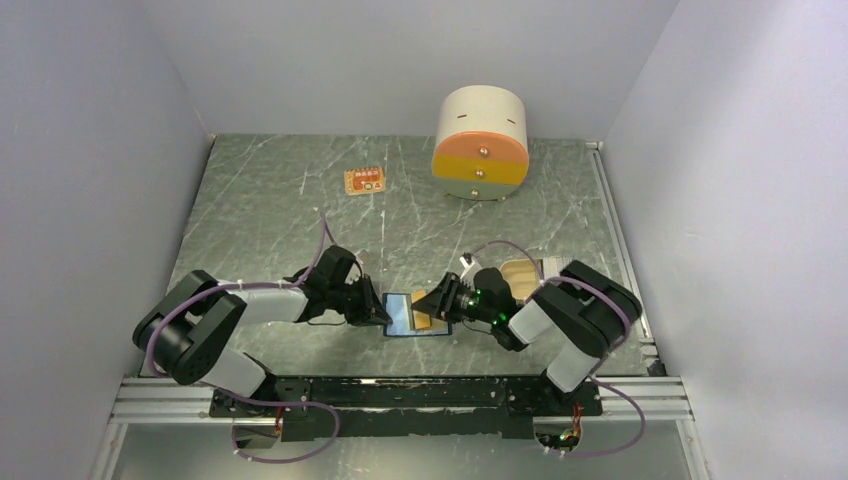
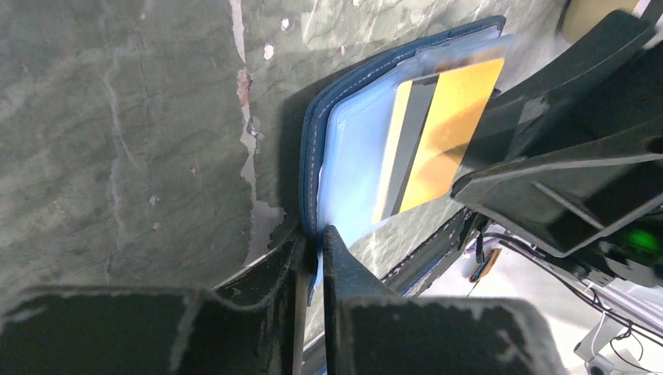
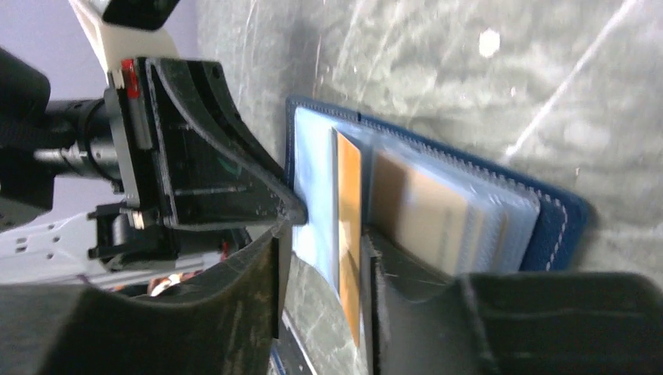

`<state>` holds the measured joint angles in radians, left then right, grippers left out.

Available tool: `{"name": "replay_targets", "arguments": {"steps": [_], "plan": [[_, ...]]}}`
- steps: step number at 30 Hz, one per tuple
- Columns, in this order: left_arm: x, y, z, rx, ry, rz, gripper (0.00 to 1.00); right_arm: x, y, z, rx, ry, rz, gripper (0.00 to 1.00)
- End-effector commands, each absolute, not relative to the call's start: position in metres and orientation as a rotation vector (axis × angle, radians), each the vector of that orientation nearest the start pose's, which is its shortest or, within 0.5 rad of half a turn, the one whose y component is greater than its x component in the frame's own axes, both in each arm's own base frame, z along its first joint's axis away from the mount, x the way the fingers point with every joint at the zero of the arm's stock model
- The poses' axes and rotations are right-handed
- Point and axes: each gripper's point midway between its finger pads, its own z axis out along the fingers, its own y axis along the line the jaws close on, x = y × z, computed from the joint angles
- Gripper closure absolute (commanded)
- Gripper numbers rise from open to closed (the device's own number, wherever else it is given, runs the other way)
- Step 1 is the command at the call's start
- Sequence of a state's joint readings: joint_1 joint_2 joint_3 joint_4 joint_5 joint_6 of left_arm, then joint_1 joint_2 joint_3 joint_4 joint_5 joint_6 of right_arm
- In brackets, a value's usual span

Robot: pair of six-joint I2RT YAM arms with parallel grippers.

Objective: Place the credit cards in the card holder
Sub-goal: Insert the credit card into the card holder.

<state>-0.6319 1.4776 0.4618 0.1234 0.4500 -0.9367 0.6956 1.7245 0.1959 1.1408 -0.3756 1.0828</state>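
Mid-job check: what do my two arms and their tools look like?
The left arm and right arm share black joints, white-grey links and purple-grey cables. The left tool and right tool each have two scuffed black wedge fingers. A green light glows on the right wrist.

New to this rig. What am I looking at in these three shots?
Two small robot arms are bolted at the near edge of the table. The wide picture comes from a fixed overhead camera; the other two from a camera on each wrist, so the black wedges up close are that arm's own fingers. On it lie an open blue card holder, spare beige cards by the right arm, an orange tag and a round drawer unit at the back. The left gripper pinches the holder's edge. The right gripper's jaws stand parted around a tan card that sits partly in a clear sleeve, apparently not clamping it.
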Motion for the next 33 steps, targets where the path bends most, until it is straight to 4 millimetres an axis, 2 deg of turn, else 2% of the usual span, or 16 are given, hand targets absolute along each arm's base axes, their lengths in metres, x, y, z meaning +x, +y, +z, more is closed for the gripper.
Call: {"name": "replay_targets", "arguments": {"steps": [1,4,7,16,21,25,33], "plan": [[0.182,-0.261,0.026,-0.176,2.712,-1.132,0.85,0.194,0.251,-0.017,0.135,2.504,1.002,0.56],[0.182,-0.262,0.028,-0.173,2.703,-1.146,0.87,0.2,0.241,-0.014,0.108,2.531,0.874,0.54],[0.182,-0.263,0.028,-0.167,2.702,-1.154,0.87,0.201,0.237,-0.011,0.099,2.54,0.833,0.53],[0.181,-0.264,0.031,-0.165,2.693,-1.17,0.87,0.185,0.255,-0.006,0.071,2.559,0.911,0.57],[0.179,-0.267,0.035,-0.186,2.677,-1.21,0.87,0.177,0.254,-0.01,0.08,2.597,0.892,0.57],[0.181,-0.264,0.035,-0.186,2.67,-1.175,0.87,0.176,0.251,-0.007,0.062,2.589,0.876,0.65],[0.18,-0.264,0.033,-0.191,2.669,-1.185,0.87,0.168,0.247,-0.008,0.066,2.582,0.901,0.72]]}}
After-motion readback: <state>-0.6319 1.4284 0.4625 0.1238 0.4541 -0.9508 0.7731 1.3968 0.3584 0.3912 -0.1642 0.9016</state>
